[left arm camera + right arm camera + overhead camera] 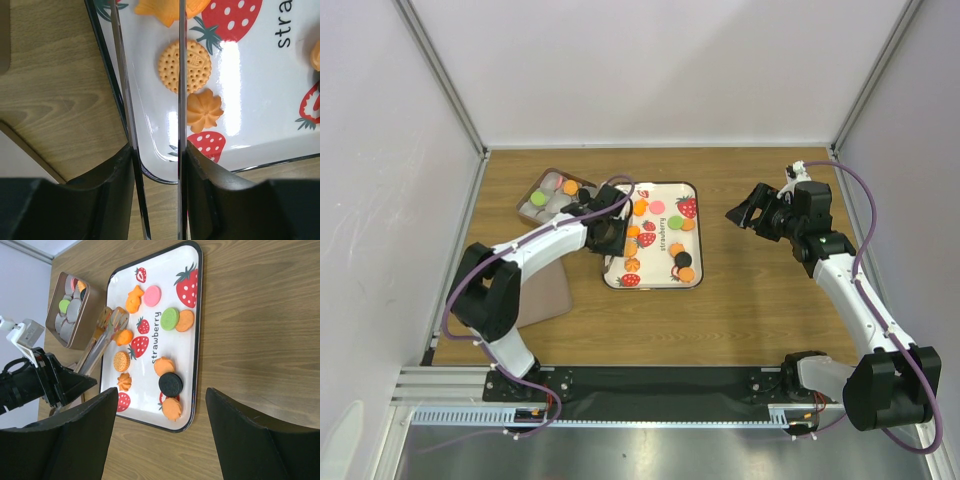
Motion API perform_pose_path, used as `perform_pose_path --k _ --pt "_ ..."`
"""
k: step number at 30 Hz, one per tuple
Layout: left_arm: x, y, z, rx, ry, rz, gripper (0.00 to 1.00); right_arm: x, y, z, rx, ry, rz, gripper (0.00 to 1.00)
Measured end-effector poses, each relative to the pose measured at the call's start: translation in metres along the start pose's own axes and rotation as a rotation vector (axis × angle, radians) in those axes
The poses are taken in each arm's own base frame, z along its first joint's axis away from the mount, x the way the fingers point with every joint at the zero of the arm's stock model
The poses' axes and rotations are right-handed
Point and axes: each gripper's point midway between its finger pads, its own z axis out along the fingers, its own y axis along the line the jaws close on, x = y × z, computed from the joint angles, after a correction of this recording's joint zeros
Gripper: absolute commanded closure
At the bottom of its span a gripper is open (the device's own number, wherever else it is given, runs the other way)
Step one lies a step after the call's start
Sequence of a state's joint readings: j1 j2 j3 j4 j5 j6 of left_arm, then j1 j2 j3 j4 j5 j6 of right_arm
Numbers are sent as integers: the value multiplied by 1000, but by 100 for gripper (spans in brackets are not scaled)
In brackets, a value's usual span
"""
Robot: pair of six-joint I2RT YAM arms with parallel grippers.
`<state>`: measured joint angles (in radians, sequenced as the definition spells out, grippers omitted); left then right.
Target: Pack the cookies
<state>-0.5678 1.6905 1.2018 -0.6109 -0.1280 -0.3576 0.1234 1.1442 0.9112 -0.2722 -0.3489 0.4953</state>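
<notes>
Hovering at the 9 o'clock rim of the white strawberry-printed rectangular tray (697, 240), which bears small round multicoloured cookies (658, 207), is the left gripper (607, 232). Left wrist: its fingers (210, 195) clamp slim metal tongs (181, 75). Right wrist: right gripper (159, 400), fingers apart, off the tray's 3 o'clock side.

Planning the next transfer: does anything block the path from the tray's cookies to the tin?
Nothing visible blocks the cookies. The open tin sits beside the tray; only the tray's low rim lies between.

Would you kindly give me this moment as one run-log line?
left gripper: holding tongs over tray | right gripper: open, beside tray | cookies: many on tray
</notes>
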Motion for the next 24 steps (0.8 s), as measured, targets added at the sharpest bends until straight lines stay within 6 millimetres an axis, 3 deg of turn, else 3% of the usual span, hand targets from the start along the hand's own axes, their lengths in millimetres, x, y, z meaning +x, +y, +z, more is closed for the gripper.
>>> perform_pose_path --k 11,15,20,24 --pt "-46 -10 -28 20 -102 -11 60 0 0 0 0 0 0 23" --pt "-52 -7 -36 4 -125 -14 60 0 0 0 0 0 0 23" --pt "-60 14 -55 -29 -159 -44 60 -1 1 -1 -2 -3 -1 23" --pt "-75 55 -76 -72 -225 -134 60 -1 1 -1 -2 -3 -1 23"
